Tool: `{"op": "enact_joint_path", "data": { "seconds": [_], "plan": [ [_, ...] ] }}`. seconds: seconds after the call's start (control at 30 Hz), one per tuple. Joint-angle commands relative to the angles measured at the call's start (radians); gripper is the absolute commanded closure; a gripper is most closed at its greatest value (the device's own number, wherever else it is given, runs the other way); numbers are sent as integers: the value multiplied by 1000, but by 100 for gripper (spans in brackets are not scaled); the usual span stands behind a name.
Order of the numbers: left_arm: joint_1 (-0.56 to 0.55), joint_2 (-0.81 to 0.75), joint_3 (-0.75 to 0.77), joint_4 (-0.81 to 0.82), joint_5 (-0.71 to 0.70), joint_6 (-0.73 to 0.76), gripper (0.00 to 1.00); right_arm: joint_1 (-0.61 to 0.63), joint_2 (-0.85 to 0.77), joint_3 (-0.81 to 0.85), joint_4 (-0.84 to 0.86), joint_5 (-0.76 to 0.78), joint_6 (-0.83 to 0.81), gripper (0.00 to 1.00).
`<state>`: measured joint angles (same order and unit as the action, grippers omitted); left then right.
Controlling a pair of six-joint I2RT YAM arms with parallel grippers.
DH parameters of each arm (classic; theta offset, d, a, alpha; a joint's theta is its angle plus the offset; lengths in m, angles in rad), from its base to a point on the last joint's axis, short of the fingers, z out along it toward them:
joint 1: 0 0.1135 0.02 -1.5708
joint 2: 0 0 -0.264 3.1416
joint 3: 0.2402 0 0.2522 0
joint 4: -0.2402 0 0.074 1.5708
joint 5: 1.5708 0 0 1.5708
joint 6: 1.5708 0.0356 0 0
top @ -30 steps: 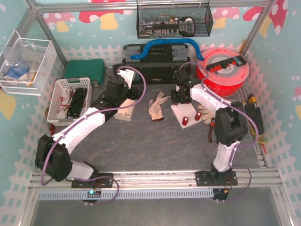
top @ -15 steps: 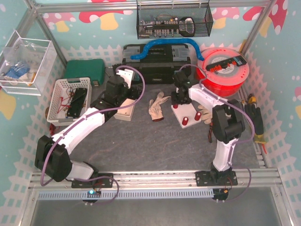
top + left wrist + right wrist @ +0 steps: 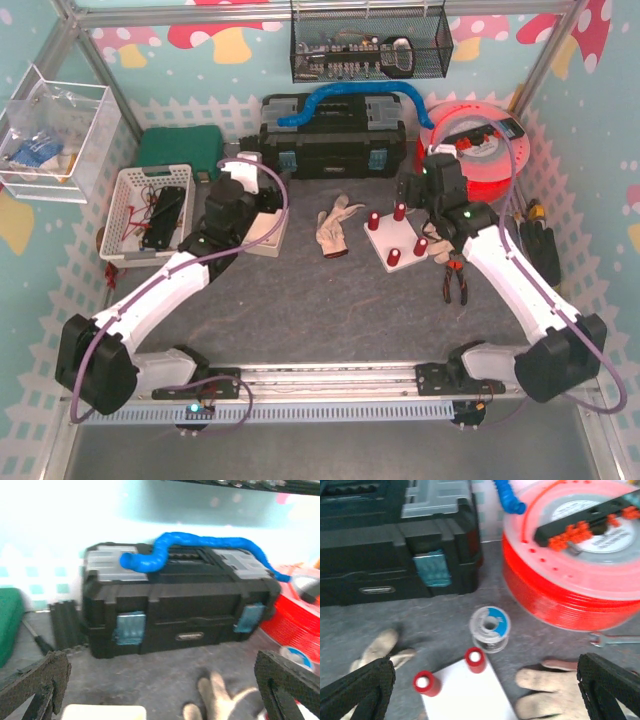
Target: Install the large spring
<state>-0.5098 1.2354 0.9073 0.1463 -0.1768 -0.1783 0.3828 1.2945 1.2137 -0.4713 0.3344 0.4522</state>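
Grey mat. White basket holds black part, wires. Spread, empty: left claw, right claw. Right arm hangs over peg board.

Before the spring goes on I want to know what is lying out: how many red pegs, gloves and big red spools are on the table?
Red pegs: 4
Gloves: 2
Red spool: 1
Total: 7
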Motion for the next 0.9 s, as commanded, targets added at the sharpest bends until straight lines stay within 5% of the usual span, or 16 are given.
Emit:
{"op": "enact_joint_path", "data": {
  "seconds": [0.0, 0.2, 0.43, 0.7, 0.87],
  "plan": [
    [36, -18, -38, 38, -148, -33, 1, -6, -79, -155, 181, 198, -96, 2],
    [167, -99, -228, 264, -190, -20, 1, -20, -209, -526, 678, 355, -445, 1],
    [313, -151, -510, 579, -66, 76, 1, -220, -150, -715, 881, 281, -168, 5],
    [330, -113, -647, 715, 97, 66, 1, -303, -16, -808, 1197, 37, -259, 5],
    [329, -62, -744, 851, 58, 81, 1, -317, 123, -785, 1266, -62, -368, 5]
  ]
}}
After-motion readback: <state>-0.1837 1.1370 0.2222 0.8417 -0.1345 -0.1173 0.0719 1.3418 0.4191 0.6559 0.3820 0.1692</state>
